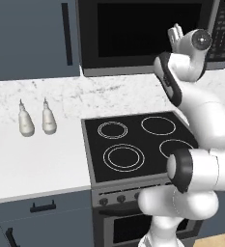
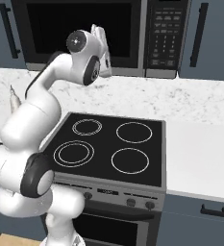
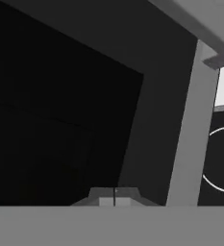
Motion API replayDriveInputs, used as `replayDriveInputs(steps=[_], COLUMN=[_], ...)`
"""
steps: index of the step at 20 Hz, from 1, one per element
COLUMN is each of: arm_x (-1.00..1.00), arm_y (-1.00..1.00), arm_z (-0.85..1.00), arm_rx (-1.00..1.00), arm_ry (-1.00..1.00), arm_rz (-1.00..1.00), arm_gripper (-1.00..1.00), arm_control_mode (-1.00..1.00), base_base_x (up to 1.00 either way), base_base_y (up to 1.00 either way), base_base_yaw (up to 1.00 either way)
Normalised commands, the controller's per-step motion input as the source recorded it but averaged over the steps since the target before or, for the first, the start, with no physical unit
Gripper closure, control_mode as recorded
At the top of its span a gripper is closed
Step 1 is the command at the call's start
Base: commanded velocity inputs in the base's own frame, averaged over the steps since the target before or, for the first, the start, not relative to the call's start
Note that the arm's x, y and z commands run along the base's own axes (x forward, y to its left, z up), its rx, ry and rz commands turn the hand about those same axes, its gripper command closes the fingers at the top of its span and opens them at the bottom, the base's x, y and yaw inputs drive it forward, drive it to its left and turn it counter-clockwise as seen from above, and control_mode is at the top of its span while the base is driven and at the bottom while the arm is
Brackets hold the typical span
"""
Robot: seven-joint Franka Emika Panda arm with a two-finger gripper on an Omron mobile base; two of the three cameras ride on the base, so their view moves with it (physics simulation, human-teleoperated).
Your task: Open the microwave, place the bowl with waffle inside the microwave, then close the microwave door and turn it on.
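I see the microwave, a wide black box with a matte grey frame, shut above the glossy black four-ring stove. Its door is flat dark glass; the button panel sits at the microwave's right end. My gripper is closed, empty, tips pressed together just before the door glass. Left of the stove, two pale teardrop-shaped shakers stand on the speckled white marble countertop.
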Motion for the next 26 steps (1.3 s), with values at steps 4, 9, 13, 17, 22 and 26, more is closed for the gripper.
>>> replayDriveInputs(steps=[4,9,13,17,22,26], arm_x=[1.00,0.61,-0.94,-1.00,-0.90,-0.61], arm_y=[-0.33,-0.23,-0.29,-0.26,-0.29,-0.53], arm_z=[-0.43,-0.36,-0.13,-0.11,-0.02,0.00], arm_rx=[0.00,-0.01,-0.05,-0.07,-0.04,0.00], arm_ry=[0.00,0.00,-0.08,-0.03,0.00,0.00], arm_rz=[0.47,0.39,0.21,0.01,-0.11,-0.14], arm_gripper=[1.00,1.00,1.00,1.00,1.00,1.00], arm_control_mode=[-1.00,-1.00,-1.00,-1.00,-1.00,-1.00], base_base_x=[0.00,0.00,0.00,0.00,0.00,0.00], base_base_y=[0.00,0.00,0.00,0.00,0.00,0.00], base_base_yaw=[0.00,0.00,0.00,0.00,0.00,0.00])
